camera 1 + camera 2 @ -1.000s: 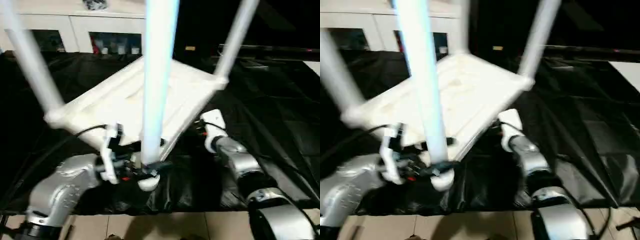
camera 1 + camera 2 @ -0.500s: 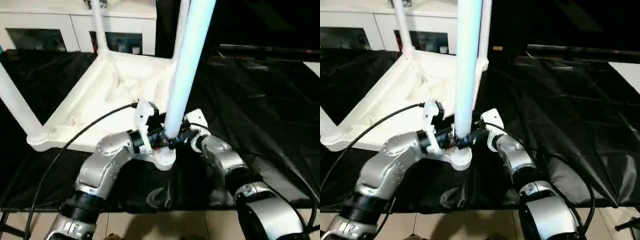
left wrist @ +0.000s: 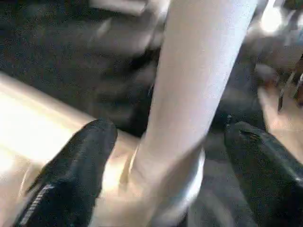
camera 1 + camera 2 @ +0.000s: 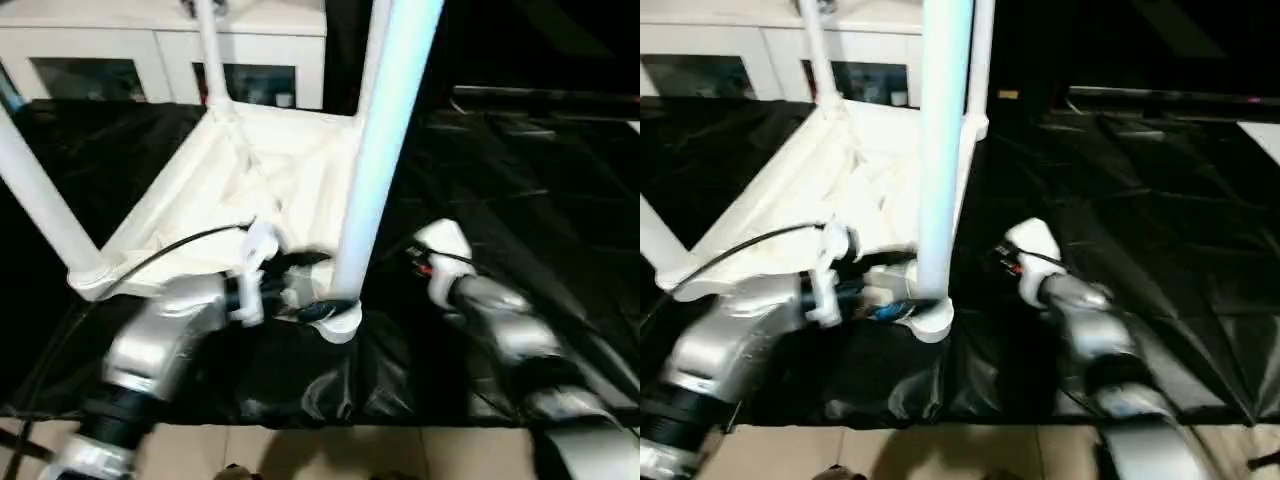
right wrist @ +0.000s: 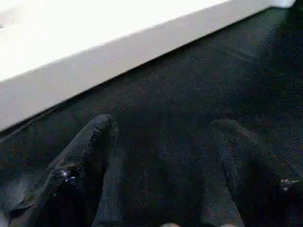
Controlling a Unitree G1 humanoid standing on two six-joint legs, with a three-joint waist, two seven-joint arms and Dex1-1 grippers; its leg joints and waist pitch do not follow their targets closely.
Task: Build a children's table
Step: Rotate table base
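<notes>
Tabletop (image 4: 262,178) lies upside down on the black cloth (image 4: 520,190), with its ribbed underside facing up, and the legs stand up from its round corner sockets. The near leg (image 4: 375,150) rises from the corner closest to the robot. Two more legs, the far leg (image 4: 210,50) and the left leg (image 4: 40,200), are seen behind and at the side; a fourth rises close behind the near one. A white cabinet (image 4: 160,55) with glass doors stands behind the cloth.

The left gripper (image 3: 165,161) has its fingers (image 3: 80,165) apart, one on each side of the foot of the near leg, and I cannot see that they press on it. The right gripper (image 5: 161,161) is also spread, with nothing between its fingers; it is down at the cloth beside the long edge of the tabletop.

The table looks like hollow plastic, so I judge it light and rather stiff, but the smooth round tubes are probably slippery for two narrow fingers. A long leg works as a lever, so a push high on it could tilt the whole table or twist the socket. The better place to hold is low on the leg, just above the flared end (image 4: 338,318), or on the rim of the tabletop (image 4: 150,225), where the ribs give strength. A leg not fully seated may come loose if the table is lifted by it.
</notes>
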